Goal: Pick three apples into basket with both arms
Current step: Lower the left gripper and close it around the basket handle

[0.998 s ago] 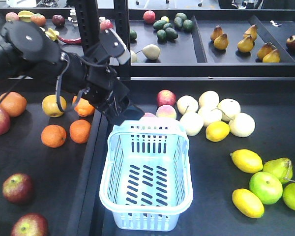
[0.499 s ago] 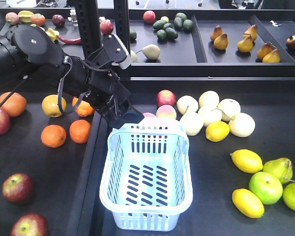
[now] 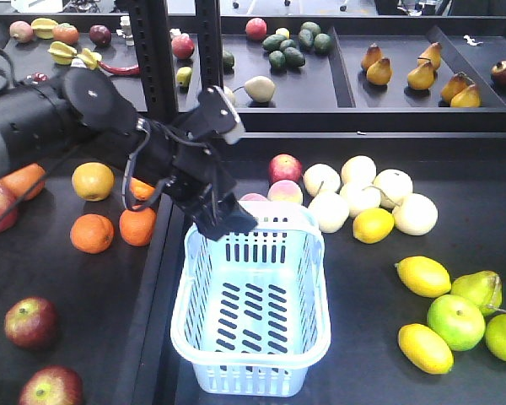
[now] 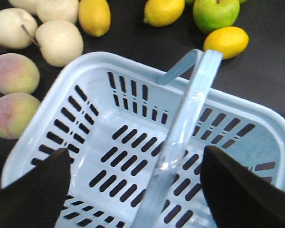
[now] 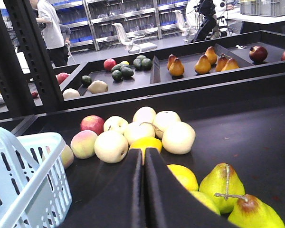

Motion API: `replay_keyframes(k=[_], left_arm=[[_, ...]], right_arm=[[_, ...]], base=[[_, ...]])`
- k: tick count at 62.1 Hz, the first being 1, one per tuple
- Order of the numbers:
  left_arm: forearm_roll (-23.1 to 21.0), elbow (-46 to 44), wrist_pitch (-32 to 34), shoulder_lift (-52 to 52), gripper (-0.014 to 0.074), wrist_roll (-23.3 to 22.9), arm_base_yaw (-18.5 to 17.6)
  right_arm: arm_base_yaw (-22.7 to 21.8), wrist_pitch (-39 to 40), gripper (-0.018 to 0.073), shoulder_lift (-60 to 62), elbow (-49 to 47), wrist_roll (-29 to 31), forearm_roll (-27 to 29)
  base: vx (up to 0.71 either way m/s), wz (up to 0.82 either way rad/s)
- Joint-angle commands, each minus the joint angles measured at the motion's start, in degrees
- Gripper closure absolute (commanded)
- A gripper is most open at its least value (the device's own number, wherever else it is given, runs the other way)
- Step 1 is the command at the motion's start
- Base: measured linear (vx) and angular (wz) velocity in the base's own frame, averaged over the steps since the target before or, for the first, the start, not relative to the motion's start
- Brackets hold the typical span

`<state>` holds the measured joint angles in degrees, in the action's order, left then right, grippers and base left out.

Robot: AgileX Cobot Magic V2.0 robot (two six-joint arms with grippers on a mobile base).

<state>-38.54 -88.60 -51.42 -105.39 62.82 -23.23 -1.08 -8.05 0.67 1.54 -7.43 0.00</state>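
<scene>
The pale blue basket [image 3: 251,331] stands at the front middle, empty. My left gripper [image 3: 226,223] hangs over its far rim. In the left wrist view the left gripper [image 4: 140,183] is open, its black fingertips [image 4: 35,190] wide apart above the basket floor [image 4: 109,147], and the loop handle [image 4: 187,114] runs between them untouched. Two dark red apples [image 3: 29,322] [image 3: 51,386] lie at the front left, well away from the arm. My right gripper [image 5: 144,159] is shut on nothing, low over the dark table, right of the basket wall [image 5: 19,185].
Oranges [image 3: 93,233] lie left of the basket, past a raised divider [image 3: 148,287]. Peaches [image 3: 285,192], pale pears [image 3: 363,181] and a lemon [image 3: 373,224] crowd behind the basket on the right. Lemons [image 3: 422,275] and green fruit [image 3: 455,321] lie front right. A black post [image 3: 156,51] stands behind the left arm.
My left arm has swung right and down, bringing its gripper from behind the basket's far-left corner to over the far rim. The basket and fruit have not moved.
</scene>
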Motion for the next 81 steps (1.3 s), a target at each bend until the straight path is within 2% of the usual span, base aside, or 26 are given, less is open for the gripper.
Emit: replay_keyframes(k=[1, 30, 36, 45, 60, 69, 81], left_arm=[[-2.61, -1.86, 1.28, 1.9, 0.0063, 0.27, -1.5], [-1.82, -1.86, 2.67, -2.48, 0.0064, 0.83, -2.54], [-1.82, -1.86, 2.88, -2.61, 0.0089, 0.83, -2.6], [-1.82, -1.86, 3.12, -2.61, 0.022, 0.83, -2.6], [-2.01, -1.86, 1.89, -1.61, 0.0605, 0.83, -2.6], [-2.82, -1.9, 0.92, 0.8, 0.0604, 0.51, -2.6], [-2.71, -1.9, -1.07, 6.66, 0.0604, -3.57, -2.6]], right_arm=[[-0.24, 4.34, 0.0564, 0.64, 0.75, 0.45, -0.39], [-0.24, 4.34, 0.0564, 0.64, 0.75, 0.45, -0.39], [-0.24, 4.34, 0.0564, 0.64, 0.75, 0.45, -0.39], [-0.24, 4.34, 0.0564, 0.64, 0.75, 0.45, -0.39], [-0.24, 4.34, 0.0564, 0.64, 0.75, 0.45, -0.39], [-0.24, 4.34, 0.0564, 0.64, 0.75, 0.45, -0.39], [-0.24, 4.34, 0.0564, 0.64, 0.75, 0.45, -0.39]], base=[[0.0, 0.0], [0.0, 0.0], [0.0, 0.0], [0.0, 0.0], [0.0, 0.0], [0.0, 0.0], [0.0, 0.0]])
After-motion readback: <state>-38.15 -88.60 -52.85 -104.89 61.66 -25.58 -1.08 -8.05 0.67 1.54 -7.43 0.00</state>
